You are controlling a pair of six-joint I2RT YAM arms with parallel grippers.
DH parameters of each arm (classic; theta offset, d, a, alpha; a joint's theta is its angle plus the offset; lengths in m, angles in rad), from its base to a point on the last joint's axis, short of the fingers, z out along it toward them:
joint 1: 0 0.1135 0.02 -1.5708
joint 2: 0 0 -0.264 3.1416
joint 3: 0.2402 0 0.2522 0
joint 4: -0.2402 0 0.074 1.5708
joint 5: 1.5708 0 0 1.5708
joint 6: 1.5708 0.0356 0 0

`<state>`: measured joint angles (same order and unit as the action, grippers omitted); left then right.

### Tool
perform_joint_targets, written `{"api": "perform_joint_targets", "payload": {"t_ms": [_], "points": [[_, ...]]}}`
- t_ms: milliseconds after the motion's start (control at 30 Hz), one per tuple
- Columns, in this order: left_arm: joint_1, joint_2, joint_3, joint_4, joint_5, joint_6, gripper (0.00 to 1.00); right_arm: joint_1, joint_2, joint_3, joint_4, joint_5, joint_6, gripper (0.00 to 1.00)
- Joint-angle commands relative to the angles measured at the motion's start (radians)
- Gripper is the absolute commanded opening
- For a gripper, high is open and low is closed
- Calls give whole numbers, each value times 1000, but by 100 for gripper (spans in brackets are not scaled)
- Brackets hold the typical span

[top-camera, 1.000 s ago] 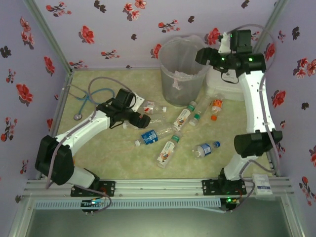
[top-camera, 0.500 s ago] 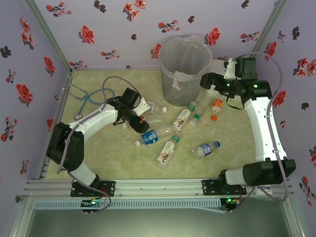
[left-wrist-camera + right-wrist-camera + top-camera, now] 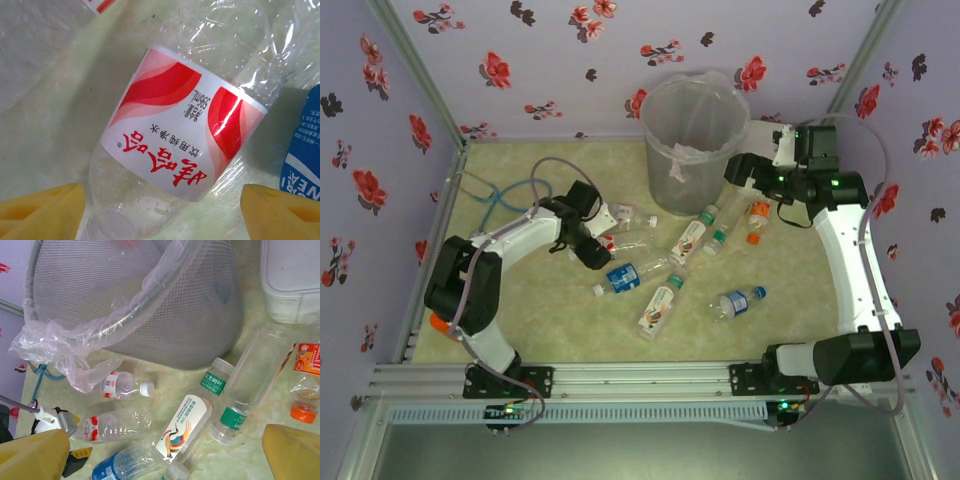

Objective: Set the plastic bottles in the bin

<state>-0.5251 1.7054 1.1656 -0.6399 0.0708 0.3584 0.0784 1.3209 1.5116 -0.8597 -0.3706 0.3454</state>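
Note:
Several clear plastic bottles lie on the green mat in front of the bin (image 3: 692,140), a tall grey bucket lined with a clear bag. My left gripper (image 3: 597,246) is low over a red-and-white-labelled bottle (image 3: 180,135), which lies between its yellow fingers (image 3: 42,210); the jaws are open, with a gap on the right side. A blue-labelled bottle (image 3: 306,145) lies just beside it. My right gripper (image 3: 165,452) hangs open beside the bin (image 3: 150,300), above a bird-labelled bottle (image 3: 185,430), a green-labelled bottle (image 3: 235,405) and an orange-capped bottle (image 3: 304,390).
A blue-tubed stethoscope (image 3: 498,195) lies at the back left of the mat. A white rounded box (image 3: 292,280) stands right of the bin. More bottles lie toward the front: a green-capped one (image 3: 660,305) and a blue-capped one (image 3: 735,302). Flowered walls close three sides.
My left gripper has settled over the red-and-white bottle and its jaws have narrowed. The right arm has come down from the bin's rim toward the bottles, jaws wider.

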Motion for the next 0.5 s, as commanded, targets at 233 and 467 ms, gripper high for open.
{"api": "perform_joint_targets", "payload": {"t_ms": [233, 467], "points": [[4, 31, -21, -35, 3, 48, 61, -6, 6, -12, 72, -22, 36, 99], [3, 15, -3, -62, 11, 45, 41, -6, -14, -31, 93, -24, 49, 99]]}}
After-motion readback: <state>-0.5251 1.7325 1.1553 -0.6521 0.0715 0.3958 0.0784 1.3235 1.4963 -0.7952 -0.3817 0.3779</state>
